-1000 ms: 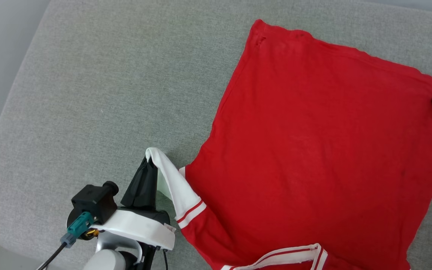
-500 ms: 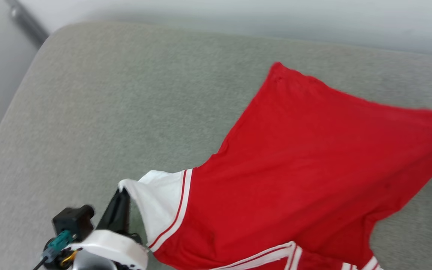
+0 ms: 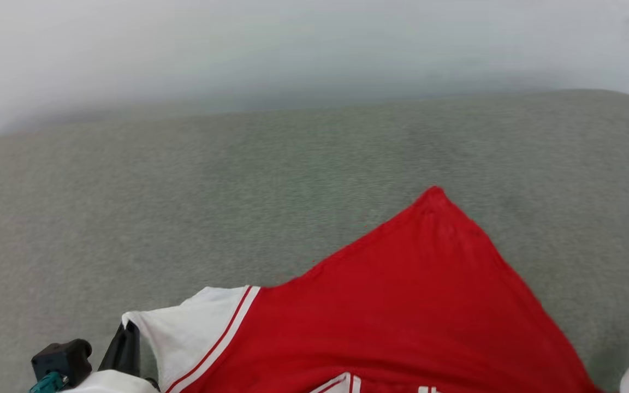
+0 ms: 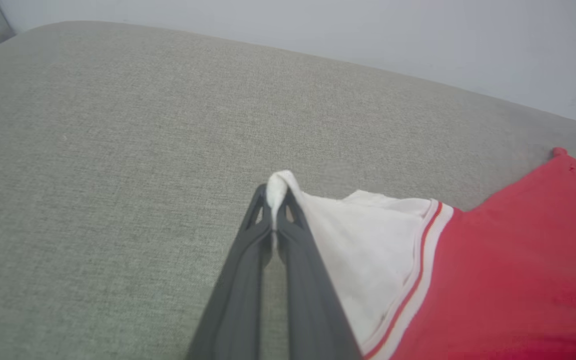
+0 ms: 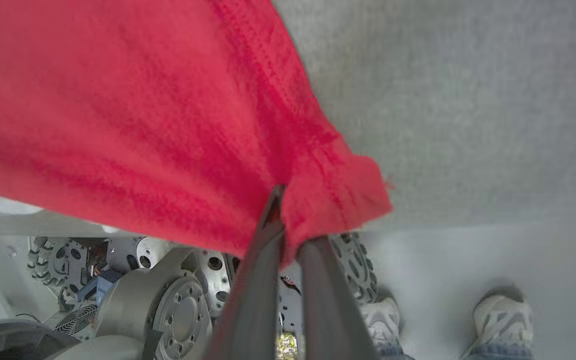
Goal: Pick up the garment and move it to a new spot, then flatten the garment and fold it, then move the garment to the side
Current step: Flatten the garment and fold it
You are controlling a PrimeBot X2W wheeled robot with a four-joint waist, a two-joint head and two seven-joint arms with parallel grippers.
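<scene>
fingers (image 4: pixel 238 300): slim, dark grey | wrist shell (image 3: pixel 107 385): white | connector (image 3: pixel 47 383): teal

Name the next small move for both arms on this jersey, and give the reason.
Probably open the right gripper and keep the left one shut. The left gripper is shut on the white sleeve tip, the right gripper on a red hem corner, and the far corner of the garment lies on the grey cushion, so the hem can be let go.

Head view: high, tilted over the grey cushion (image 3: pixel 238 191), wall (image 3: pixel 292 43) at 12 o'clock. Left wrist view: low, close, along the left gripper (image 4: pixel 274 199). Right wrist view: downward, floor (image 5: pixel 443 260) at 6 o'clock. All share cushion and garment (image 3: pixel 402 305).
</scene>
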